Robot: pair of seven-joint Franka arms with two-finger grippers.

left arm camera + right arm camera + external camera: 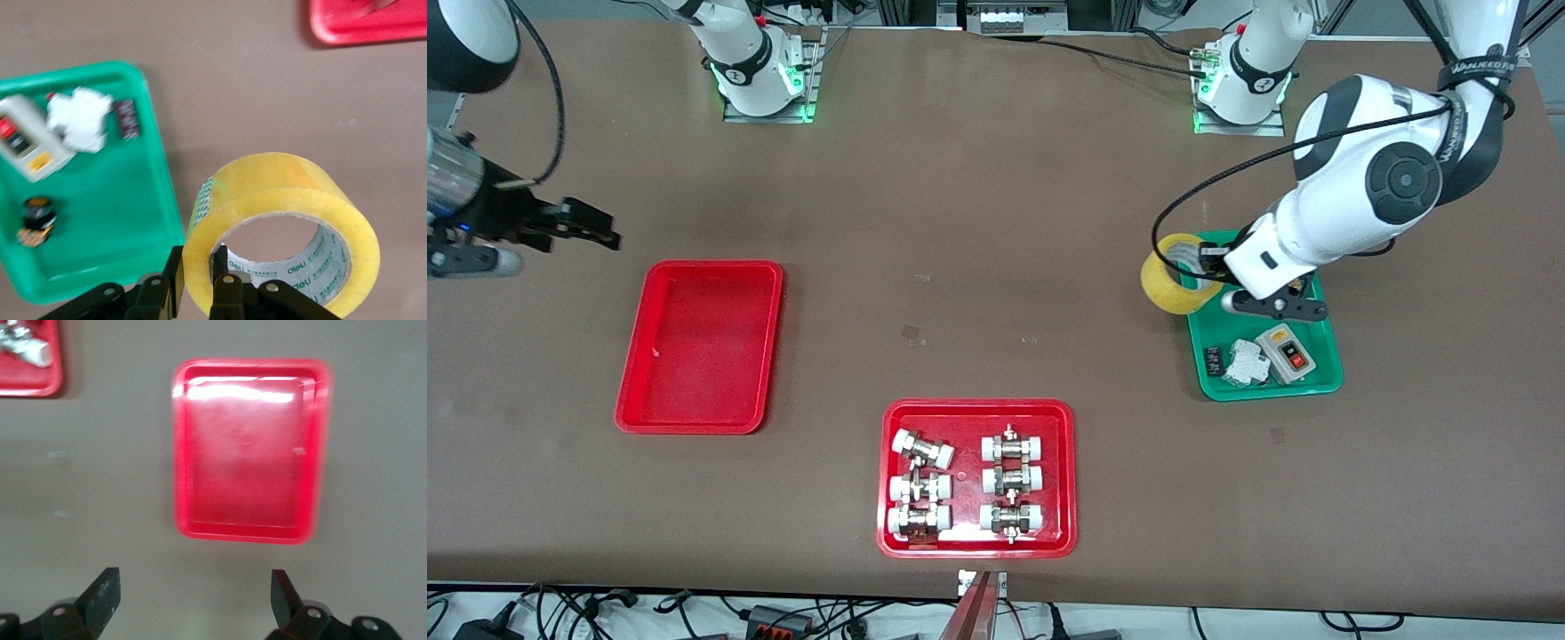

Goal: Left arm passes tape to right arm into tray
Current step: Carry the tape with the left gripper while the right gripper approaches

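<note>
The left pincer [195,283] pinches the tape [1179,273] by its wall, holding it in the air over the edge of the green tray [1325,378]. The right pincer [193,597] hangs spread over bare worktop [978,222] beside the red tray [630,396], on the move.

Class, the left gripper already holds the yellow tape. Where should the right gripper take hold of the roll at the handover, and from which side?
Probably the wall of the tape away from the left gripper, which pinches one wall with a finger inside the core. The open right gripper, moving near the plain red tray, could come from the free side, one finger through the hole.
</note>
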